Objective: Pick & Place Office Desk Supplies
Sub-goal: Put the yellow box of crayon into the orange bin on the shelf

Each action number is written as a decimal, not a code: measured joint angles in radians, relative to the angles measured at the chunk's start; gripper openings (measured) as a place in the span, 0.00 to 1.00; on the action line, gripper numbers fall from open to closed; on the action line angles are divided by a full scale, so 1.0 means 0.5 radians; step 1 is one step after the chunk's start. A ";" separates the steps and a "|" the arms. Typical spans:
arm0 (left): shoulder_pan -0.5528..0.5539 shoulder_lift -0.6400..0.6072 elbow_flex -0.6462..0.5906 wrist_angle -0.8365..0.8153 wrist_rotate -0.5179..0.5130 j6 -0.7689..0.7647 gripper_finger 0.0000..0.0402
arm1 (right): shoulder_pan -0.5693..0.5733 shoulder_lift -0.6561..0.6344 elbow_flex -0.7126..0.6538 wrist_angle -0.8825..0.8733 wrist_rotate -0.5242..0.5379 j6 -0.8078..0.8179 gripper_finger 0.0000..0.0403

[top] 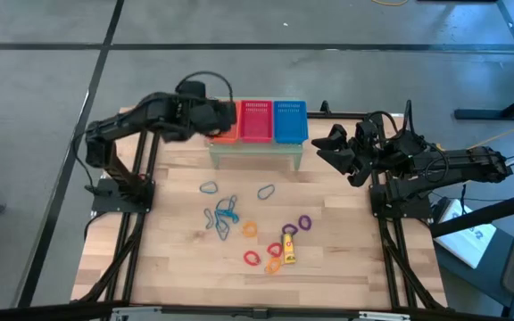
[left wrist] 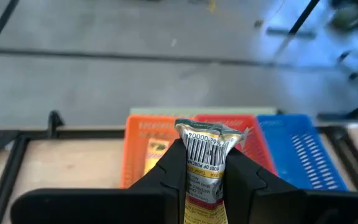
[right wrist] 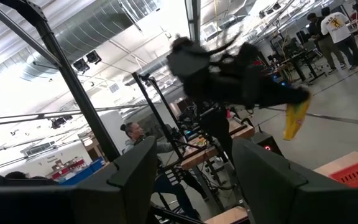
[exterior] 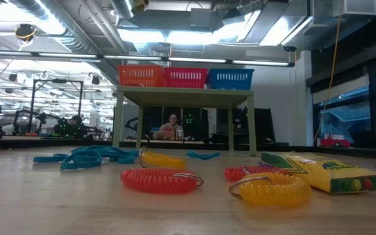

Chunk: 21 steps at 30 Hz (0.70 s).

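Yellow crayon packet [left wrist: 205,168] with barcode, pinched between left gripper [left wrist: 204,177] fingers above orange mesh basket [left wrist: 143,149] on far shelf; grip plain only in left wrist view. Coiled loops [top: 250,229] and another yellow box [top: 289,252] scattered mid-table. Right gripper [top: 335,152] parked right, fingers spread, holding nothing.

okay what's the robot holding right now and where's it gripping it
The left gripper pinches a small yellow crayon box across its sides below its barcoded end, above the orange basket. The right gripper is open, holding nothing.
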 joint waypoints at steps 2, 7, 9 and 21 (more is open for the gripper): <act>0.121 0.026 0.000 0.002 0.154 0.093 0.15 | 0.000 0.000 0.000 0.000 0.000 0.000 0.53; 0.431 0.119 0.000 0.031 0.555 0.416 0.15 | 0.000 0.000 0.000 0.000 -0.001 0.001 0.53; 0.538 0.157 0.000 0.048 0.685 0.543 0.15 | 0.000 0.000 0.000 0.000 -0.001 0.002 0.53; 0.875 0.388 0.000 0.202 1.027 0.900 0.15 | 0.000 0.000 0.000 -0.002 -0.002 0.007 0.53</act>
